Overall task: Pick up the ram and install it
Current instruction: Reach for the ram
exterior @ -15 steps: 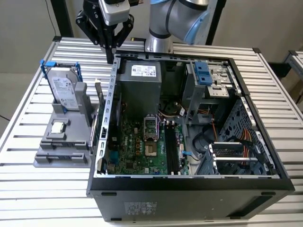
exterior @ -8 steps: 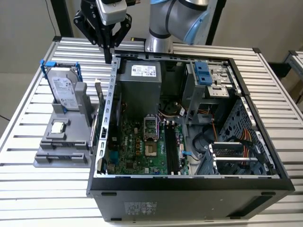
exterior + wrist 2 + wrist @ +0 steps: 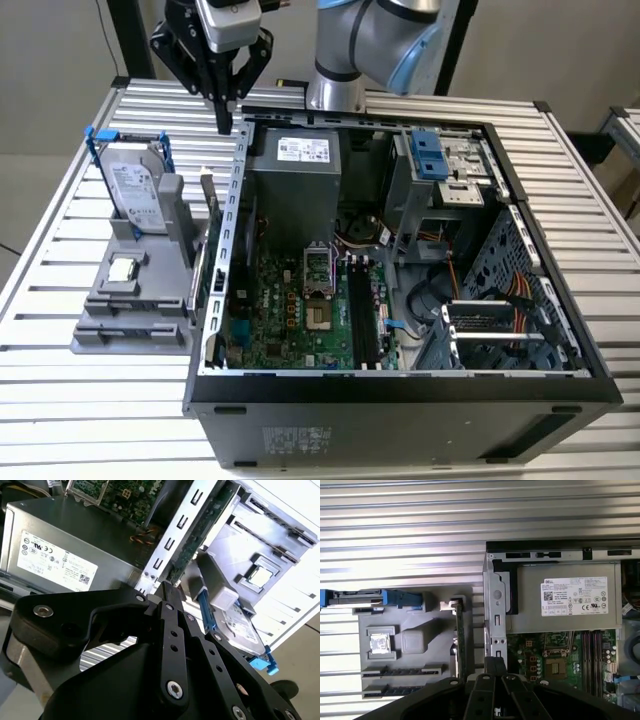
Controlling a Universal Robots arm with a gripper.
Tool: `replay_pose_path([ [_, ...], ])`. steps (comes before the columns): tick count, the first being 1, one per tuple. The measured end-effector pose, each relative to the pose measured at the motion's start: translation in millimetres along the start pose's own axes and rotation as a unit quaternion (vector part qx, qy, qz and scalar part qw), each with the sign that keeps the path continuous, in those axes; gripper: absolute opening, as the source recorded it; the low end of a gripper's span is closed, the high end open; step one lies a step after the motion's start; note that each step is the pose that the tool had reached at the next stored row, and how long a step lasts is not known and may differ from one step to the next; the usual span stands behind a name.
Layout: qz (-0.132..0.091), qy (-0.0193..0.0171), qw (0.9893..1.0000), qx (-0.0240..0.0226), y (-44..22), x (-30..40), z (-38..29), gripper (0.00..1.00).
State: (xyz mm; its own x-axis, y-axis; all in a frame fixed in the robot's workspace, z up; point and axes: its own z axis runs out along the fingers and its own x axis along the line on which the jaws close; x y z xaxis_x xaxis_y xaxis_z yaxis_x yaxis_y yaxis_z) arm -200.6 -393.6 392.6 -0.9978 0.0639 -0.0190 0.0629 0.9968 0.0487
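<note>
The ram (image 3: 203, 215) is a thin dark stick standing on edge in the grey holder (image 3: 130, 315), in one of the two long slots at its front. In the first wrist view the ram (image 3: 460, 645) appears edge-on. In the second wrist view an expansion card runs along the case's perforated wall. My gripper (image 3: 224, 122) hangs above the far end of that wall, higher than the ram and apart from it. Its black fingers (image 3: 165, 592) meet at the tips with nothing between them. The fingertips (image 3: 495, 664) lie just to the case side of the expansion card.
The open computer case (image 3: 400, 385) shows the motherboard (image 3: 290, 300), black memory slots (image 3: 362, 310) and the grey power supply (image 3: 295, 165). The holder also carries a silver hard drive in a blue bracket (image 3: 135, 185) and a square processor chip (image 3: 125, 268). All rests on a slatted metal table (image 3: 60, 400).
</note>
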Motion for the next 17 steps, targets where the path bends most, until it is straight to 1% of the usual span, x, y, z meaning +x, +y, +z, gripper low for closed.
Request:
replay_pose_path([
  [17, -0.001, 0.0, 1.0, -0.0001, 0.0, 11.8, -0.2, 0.0],
])
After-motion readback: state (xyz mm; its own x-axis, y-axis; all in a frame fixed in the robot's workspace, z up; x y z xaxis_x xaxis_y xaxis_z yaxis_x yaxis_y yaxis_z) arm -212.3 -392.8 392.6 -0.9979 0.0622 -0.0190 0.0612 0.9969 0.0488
